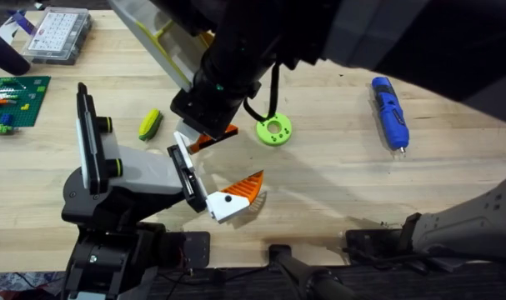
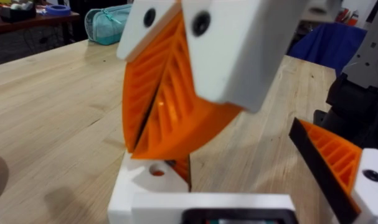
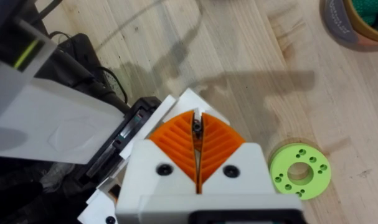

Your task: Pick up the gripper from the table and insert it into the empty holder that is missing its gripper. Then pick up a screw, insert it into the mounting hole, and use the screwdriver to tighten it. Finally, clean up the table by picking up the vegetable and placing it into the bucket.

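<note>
right jaws pressed together, orange pads (image 3: 173, 140) meeting along one seam and pinching a small dark thing (image 3: 195, 127) at the tips, by the look of it a screw. state of the left jaws: wide open.

directly beyond the right jaws' tips, very close: the gripper (image 3: 189, 99), white block uppermost, with a round hole (image 2: 157, 169) open in its face just below the tips as seen from the left wrist. appears seated against the holder (image 1: 127, 179), which lies to one side of the jaws, close by. just past the block, the holder's other finger (image 1: 236, 196), white and orange with a black dot.

to the other side of the jaws, near: a lime-green ring (image 3: 299, 171) flat on the desk (image 1: 336, 175). farther off that same side, the bucket (image 3: 350, 25). well apart from the jaws: the screwdriver (image 1: 390, 112), lying untouched. near the holder's rail side, the vegetable (image 1: 149, 124), not yet cleared.

step in hand, as judged: screw into the mounting hole, the insertion apparently still to come. next move calls for fine alignment of screw tip over hole, a straight lowering along the hole's axis, and release only once the screw stands on its own. then a reach for the screwdriver.
</note>
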`<action>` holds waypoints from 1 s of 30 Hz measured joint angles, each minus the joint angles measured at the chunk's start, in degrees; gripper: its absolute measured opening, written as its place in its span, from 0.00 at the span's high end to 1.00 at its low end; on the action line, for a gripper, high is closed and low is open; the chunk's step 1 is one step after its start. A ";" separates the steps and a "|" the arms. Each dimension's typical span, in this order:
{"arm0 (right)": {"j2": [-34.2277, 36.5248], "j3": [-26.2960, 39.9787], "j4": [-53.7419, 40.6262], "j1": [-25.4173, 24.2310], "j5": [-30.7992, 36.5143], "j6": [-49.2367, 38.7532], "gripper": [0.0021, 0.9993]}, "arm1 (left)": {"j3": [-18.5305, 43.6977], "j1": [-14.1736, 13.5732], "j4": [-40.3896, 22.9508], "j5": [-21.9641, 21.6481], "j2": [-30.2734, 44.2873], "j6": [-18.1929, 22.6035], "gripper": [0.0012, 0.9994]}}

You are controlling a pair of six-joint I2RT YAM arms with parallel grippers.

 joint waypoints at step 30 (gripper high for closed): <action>-8.25 0.02 -4.14 0.06 0.01 0.03 0.99 | 0.00 0.02 0.10 0.57 0.00 -0.20 0.01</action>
